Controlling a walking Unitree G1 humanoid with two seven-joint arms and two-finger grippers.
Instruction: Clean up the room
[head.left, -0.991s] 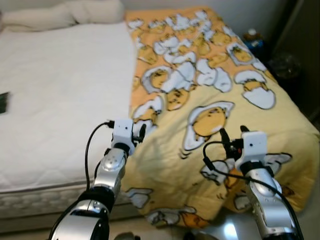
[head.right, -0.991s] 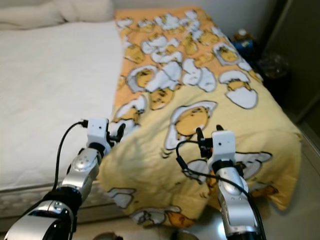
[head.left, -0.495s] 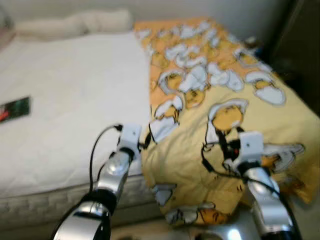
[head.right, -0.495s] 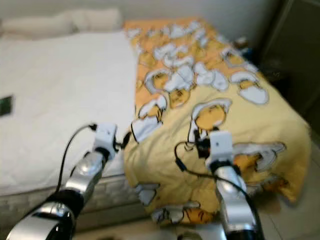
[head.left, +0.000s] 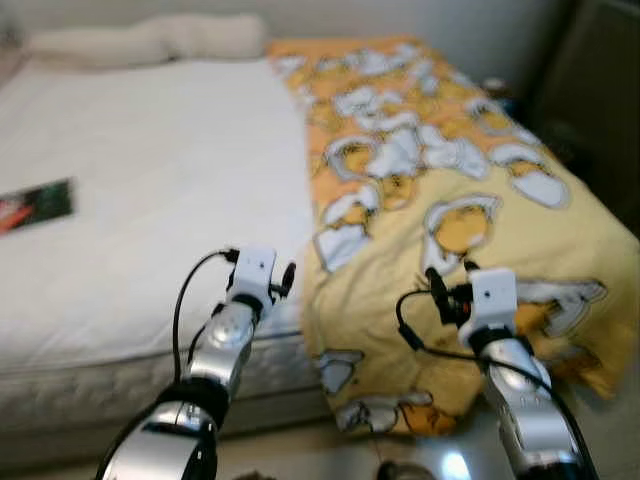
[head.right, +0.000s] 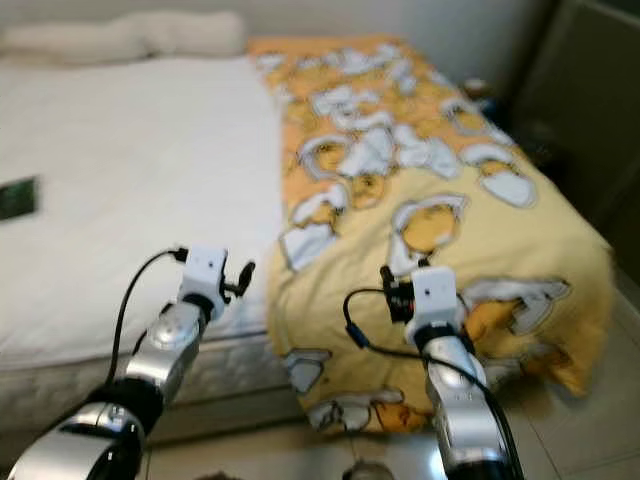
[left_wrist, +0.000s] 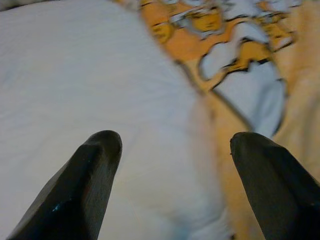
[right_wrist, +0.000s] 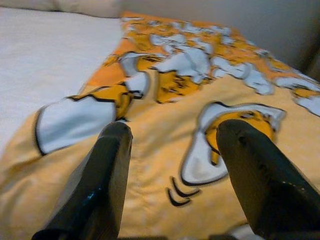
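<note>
The left gripper (left_wrist: 170, 165) is hovering wide open at lower centre, over the white mattress (head.left: 140, 180) edge. The right gripper (right_wrist: 172, 165) is also gaping, holding nothing, probably just above the yellow blanket (head.left: 460, 190) at lower right.

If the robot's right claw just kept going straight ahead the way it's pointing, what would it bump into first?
Most likely the yellow egg-print blanket. The right gripper, fingers open, points low across it, and the wrist view looks along the fabric between the fingers. Depth is hard to judge, so the exact spot is uncertain.
</note>
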